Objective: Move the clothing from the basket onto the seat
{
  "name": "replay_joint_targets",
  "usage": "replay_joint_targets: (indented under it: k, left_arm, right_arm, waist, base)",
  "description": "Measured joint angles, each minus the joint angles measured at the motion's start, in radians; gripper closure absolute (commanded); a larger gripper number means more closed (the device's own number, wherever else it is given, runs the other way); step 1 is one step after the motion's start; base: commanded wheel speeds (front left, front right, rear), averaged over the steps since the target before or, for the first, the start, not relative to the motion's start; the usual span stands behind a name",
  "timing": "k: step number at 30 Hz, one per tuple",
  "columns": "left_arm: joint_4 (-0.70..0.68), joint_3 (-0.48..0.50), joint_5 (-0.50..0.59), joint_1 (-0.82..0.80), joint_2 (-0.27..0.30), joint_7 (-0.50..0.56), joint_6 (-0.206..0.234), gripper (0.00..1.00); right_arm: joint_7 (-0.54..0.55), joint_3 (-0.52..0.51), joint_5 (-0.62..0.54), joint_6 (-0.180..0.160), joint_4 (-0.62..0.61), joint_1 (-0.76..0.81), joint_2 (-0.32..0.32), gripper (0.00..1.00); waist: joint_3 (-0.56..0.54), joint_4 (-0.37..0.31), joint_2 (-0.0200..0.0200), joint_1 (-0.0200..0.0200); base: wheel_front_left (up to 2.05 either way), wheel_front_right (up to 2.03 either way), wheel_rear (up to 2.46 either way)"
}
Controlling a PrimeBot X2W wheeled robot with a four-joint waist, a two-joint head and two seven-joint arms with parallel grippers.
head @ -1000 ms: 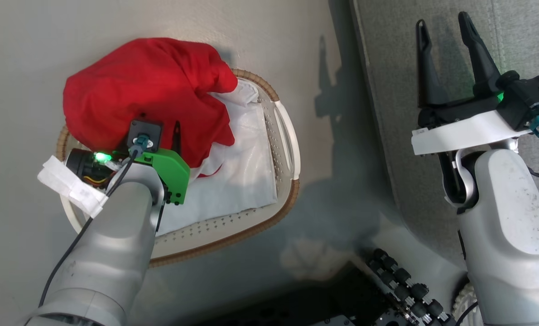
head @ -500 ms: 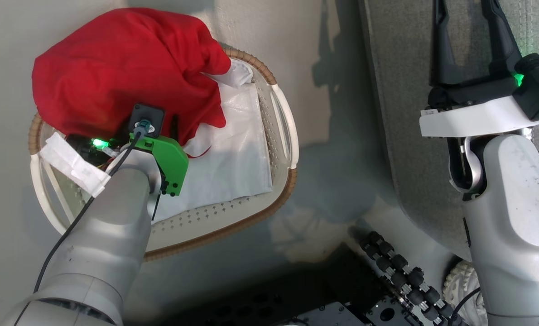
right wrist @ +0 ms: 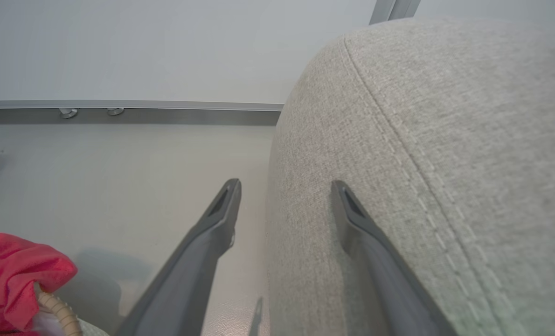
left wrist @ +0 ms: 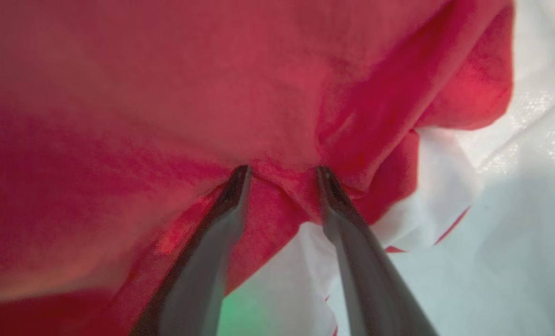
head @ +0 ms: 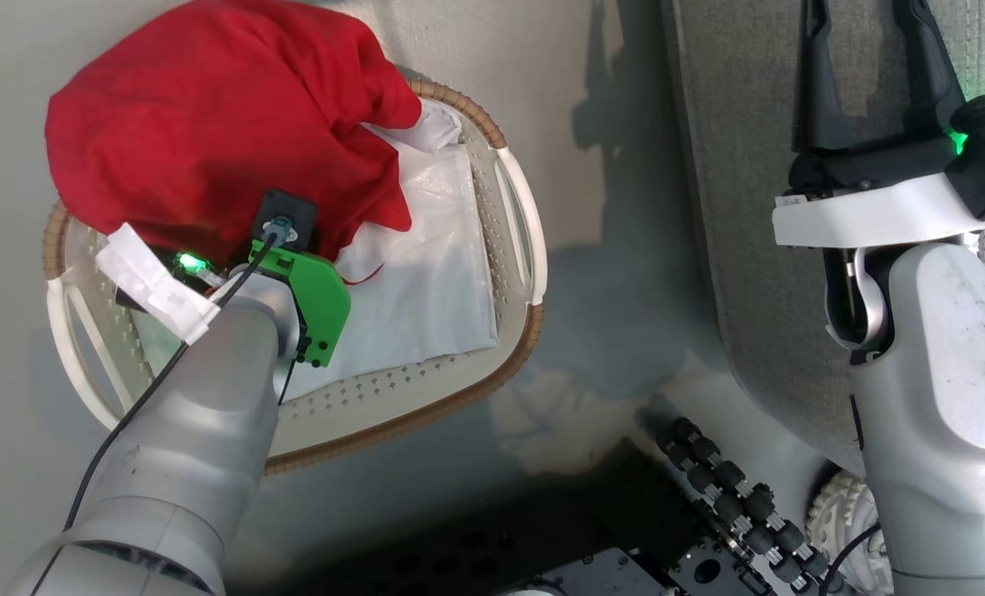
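Left gripper (left wrist: pixel 282 175), fingers narrowly parted, pinches a fold of the bright red thin-fabric jersey (head: pixel 211 132), heaped at ten o'clock over the white perforated basket (head: pixel 426 397). Soft, light, probably slippery: that bunched fold looks best. Right gripper (right wrist: pixel 284 191) hangs wide, holding nothing, beside the grey upholstered couch cushion (right wrist: pixel 445 140).

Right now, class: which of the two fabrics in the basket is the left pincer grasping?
The red jersey, bunched between the left pincer fingertips; the white sheet lies flat, ungripped.
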Motion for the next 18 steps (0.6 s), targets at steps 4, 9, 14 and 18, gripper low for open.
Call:
replay_joint_targets:
  k: [4, 9, 14, 18]
  left_arm:
    - [0.001, -0.010, -0.002, 0.011, 0.000, 0.000, -0.004, 1.00]
    - [0.002, -0.009, -0.019, 0.038, -0.002, -0.015, -0.011, 1.00]
    - [0.002, -0.009, -0.045, 0.068, -0.004, -0.069, -0.022, 1.00]
    - [0.000, -0.006, -0.069, 0.100, -0.005, -0.110, -0.035, 1.00]
  right_arm:
    - [0.001, -0.004, 0.002, 0.001, 0.013, 0.000, 0.003, 0.00]
    - [0.005, -0.005, 0.005, 0.004, 0.036, 0.001, 0.007, 0.00]
    - [0.010, -0.005, 0.006, 0.008, 0.058, 0.006, 0.008, 0.00]
    - [0.010, -0.011, 0.006, 0.008, 0.076, 0.020, 0.005, 0.00]
  waist:
    - [-0.015, 0.002, 0.0000, 0.0000]
    - [-0.046, 0.003, 0.0001, 0.0000]
    - [-0.089, 0.003, 0.0001, 0.0000]
    - [-0.135, 0.005, 0.0001, 0.0000]
  base:
    - [0.00, 0.00, 0.00]
    - [0.00, 0.00, 0.00]
    - [0.00, 0.00, 0.00]
    - [0.00, 0.00, 0.00]
